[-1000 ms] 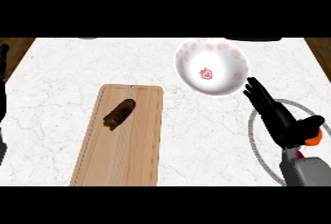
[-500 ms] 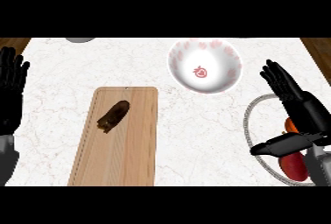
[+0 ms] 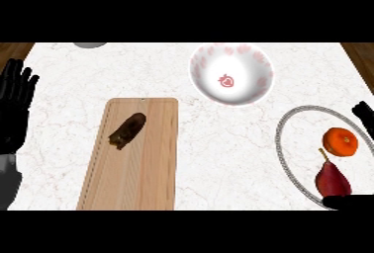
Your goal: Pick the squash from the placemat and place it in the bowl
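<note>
The squash (image 3: pixel 127 131), dark brown and elongated, lies tilted on the upper part of the wooden placemat (image 3: pixel 139 173) at centre left. The bowl (image 3: pixel 232 74), white with pink strawberry marks, stands at the back, right of centre, with nothing in it. My left hand (image 3: pixel 15 106) shows at the left edge, open with fingers up, well apart from the placemat. Only pieces of my right hand (image 3: pixel 363 112) show at the right edge, beside the plate: a dark part above and another at the lower right corner, spread wide and holding nothing.
A grey-rimmed plate (image 3: pixel 291 148) at the right holds an orange (image 3: pixel 340 142) and a red pear (image 3: pixel 332 179). A grey round object (image 3: pixel 90 44) peeks in at the back left. Bare marble lies between the placemat and the plate.
My right hand has slid right and mostly out of view. The plate's orange and pear now show. My left hand stays open at the left edge. The squash has not moved on the placemat.
</note>
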Motion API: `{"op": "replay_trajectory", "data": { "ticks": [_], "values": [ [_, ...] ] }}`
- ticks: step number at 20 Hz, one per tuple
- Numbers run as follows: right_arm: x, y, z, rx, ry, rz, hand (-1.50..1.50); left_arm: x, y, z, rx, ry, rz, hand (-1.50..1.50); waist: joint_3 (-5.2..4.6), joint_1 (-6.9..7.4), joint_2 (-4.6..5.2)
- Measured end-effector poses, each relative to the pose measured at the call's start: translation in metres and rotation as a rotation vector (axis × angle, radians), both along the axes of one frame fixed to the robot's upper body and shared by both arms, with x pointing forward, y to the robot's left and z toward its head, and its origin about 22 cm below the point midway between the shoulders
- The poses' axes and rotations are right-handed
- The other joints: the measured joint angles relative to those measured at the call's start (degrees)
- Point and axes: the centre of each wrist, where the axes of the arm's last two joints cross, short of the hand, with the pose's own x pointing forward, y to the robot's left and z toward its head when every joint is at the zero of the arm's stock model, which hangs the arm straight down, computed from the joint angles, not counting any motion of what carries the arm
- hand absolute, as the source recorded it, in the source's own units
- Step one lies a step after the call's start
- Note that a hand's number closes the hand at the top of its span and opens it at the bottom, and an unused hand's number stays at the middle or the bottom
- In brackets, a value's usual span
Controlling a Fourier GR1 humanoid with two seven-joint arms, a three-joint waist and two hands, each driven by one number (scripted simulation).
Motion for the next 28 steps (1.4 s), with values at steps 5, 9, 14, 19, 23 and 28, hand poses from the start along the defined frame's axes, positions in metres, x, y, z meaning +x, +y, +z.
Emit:
{"op": "replay_trajectory", "data": {
  "ticks": [5,9,14,19,23,28],
  "values": [
    [-0.021,-0.031,0.047,-0.192,0.038,-0.115,-1.50,0.002,-0.004,-0.003,-0.003,0.002,0.001,0.00,-0.05,-0.15,0.00],
    [-0.028,-0.052,0.083,-0.397,0.158,-0.157,-1.50,0.001,0.003,-0.001,0.003,-0.004,0.004,0.00,-0.10,0.03,0.02],
    [-0.029,-0.062,0.115,-0.607,0.317,-0.136,-1.50,0.002,0.002,0.006,-0.001,-0.008,-0.012,0.00,-0.05,0.60,0.09],
    [-0.025,-0.064,0.128,-0.759,0.424,-0.108,-1.50,0.006,0.002,-0.001,-0.004,-0.009,-0.014,0.00,-0.01,0.96,0.22],
    [-0.021,-0.067,0.123,-0.808,0.473,-0.110,-1.50,0.005,-0.004,-0.003,-0.001,-0.011,-0.020,0.00,0.01,1.27,0.24],
    [-0.011,-0.071,0.106,-0.821,0.504,-0.113,-1.50,0.009,-0.009,-0.001,-0.003,-0.007,-0.025,0.00,0.06,1.47,0.28]
  ]
}}
